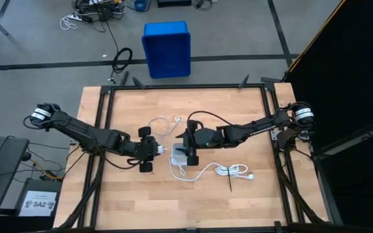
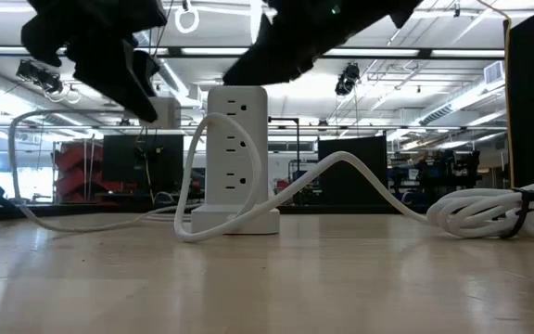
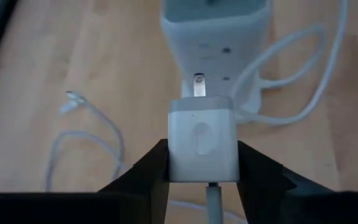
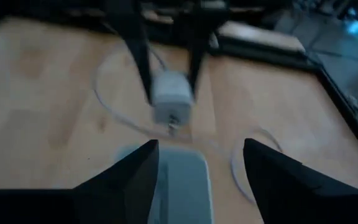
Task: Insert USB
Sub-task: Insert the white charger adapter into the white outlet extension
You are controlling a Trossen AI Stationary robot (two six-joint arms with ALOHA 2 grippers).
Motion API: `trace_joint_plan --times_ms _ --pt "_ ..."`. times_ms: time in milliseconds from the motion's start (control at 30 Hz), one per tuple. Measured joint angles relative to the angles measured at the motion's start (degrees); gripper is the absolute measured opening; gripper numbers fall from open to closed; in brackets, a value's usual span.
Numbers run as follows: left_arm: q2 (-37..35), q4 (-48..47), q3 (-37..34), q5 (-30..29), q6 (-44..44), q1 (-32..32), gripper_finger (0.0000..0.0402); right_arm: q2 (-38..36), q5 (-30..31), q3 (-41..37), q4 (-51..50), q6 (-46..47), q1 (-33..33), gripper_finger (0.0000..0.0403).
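A white charger block (image 3: 202, 140) hangs above the wooden table, my left gripper (image 3: 202, 168) shut on it, its metal prongs (image 3: 198, 85) pointing at the white power-strip tower (image 3: 216, 31). The thin USB cable (image 3: 86, 127) leaves the block's rear (image 3: 212, 202) and lies looped on the table (image 1: 164, 124). The tower (image 2: 237, 158) stands upright on its base. My right gripper (image 4: 201, 174) is open over the tower's top (image 4: 182, 180), one finger above it and the other out past its side; whether a finger touches it I cannot tell. My left gripper pinches the charger block by its two opposite side faces (image 3: 174, 155) between its two fingers. The fingers come slanting down from the table's left side. The block is lifted clear, prongs toward the tower, with the cable trailing slack from its rear.
The tower's thick white cord (image 1: 203, 171) curls toward the near edge and ends in a bundle with a black tie (image 2: 499, 213) at the right. A black frame (image 1: 186, 86) rims the table. A blue bin (image 1: 167, 48) stands on the floor beyond.
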Motion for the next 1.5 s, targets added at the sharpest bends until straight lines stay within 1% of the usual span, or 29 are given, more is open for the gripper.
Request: trace_joint_plan --times_ms 133,200,333,467,500,633,733,867,1000,1200,1367,1500 --pt "0.3 5.4 -2.6 3.6 0.1 0.0 0.0129 0.0 9.4 0.0 -1.3 -2.2 2.2 0.0162" --pt "0.3 6.9 -3.4 3.7 0.4 0.0 0.0129 0.0 10.4 0.0 -0.9 -3.5 3.2 0.0138" --pt "0.3 7.8 -3.6 3.6 1.6 0.5 0.0129 -0.1 6.3 0.0 -0.8 -2.8 3.2 0.0080" --pt "0.3 9.5 -3.6 3.7 3.0 0.5 0.0129 -0.1 0.6 0.0 -3.5 0.5 2.3 0.0019" --pt "0.3 9.5 -3.6 3.9 3.4 0.5 0.0129 -0.1 -0.6 0.0 -4.0 1.3 2.0 0.0010" --pt "0.3 9.5 -3.6 4.0 3.5 0.5 0.0129 -0.2 -4.5 0.2 -5.5 5.0 1.1 0.0009" --pt "0.3 10.1 -3.6 4.3 3.5 0.5 0.0129 -0.2 -6.2 0.3 -6.8 6.2 0.6 0.0003" --pt "0.6 10.5 -3.6 6.2 3.6 0.5 0.0129 -0.3 -6.4 0.3 -7.4 7.0 0.6 0.0003" --pt "2.2 10.9 -3.6 6.3 4.9 0.8 0.0129 -0.2 -6.7 0.2 -7.5 7.0 0.6 0.0001" --pt "4.9 12.1 -3.6 6.6 5.3 2.6 0.0129 -0.2 -8.7 0.2 -7.9 7.6 0.5 0.0001" --pt "5.5 12.1 -3.6 6.7 5.5 3.5 0.0129 -0.2 -9.0 0.2 -9.0 8.6 0.5 0.0000" --pt "5.0 10.6 -3.6 5.5 6.1 3.5 0.0129 -0.1 -9.3 0.2 -9.5 8.7 0.5 0.0000"
